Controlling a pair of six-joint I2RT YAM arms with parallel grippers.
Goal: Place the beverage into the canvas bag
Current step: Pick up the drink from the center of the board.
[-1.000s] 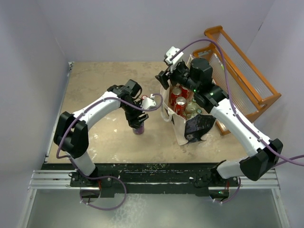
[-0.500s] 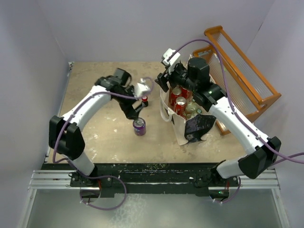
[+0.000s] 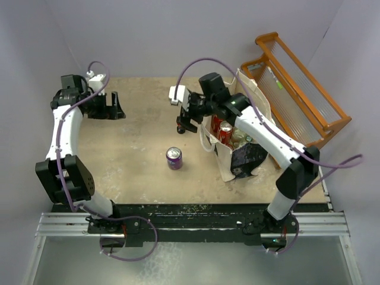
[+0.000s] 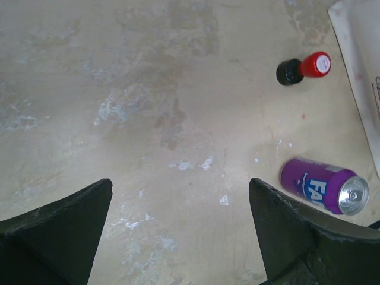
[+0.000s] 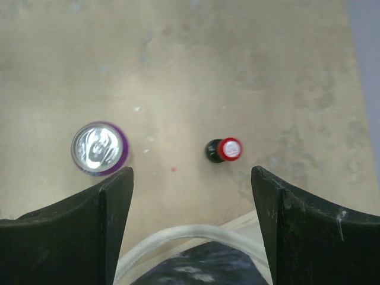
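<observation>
A purple soda can stands upright on the table, left of the cream canvas bag, which holds several cans. The can also shows in the left wrist view and the right wrist view. A small dark bottle with a red cap stands beyond it, also in the left wrist view. My right gripper is open and empty above the bottle, with a bag handle below it. My left gripper is open and empty at the far left.
An orange wooden rack stands at the back right behind the bag. Grey walls close in the table on the left, back and right. The bag's edge shows at the right of the left wrist view.
My left gripper has let go of the purple can and swung away to the far left. My right gripper has moved left, off the bag, to over the red-capped bottle.
</observation>
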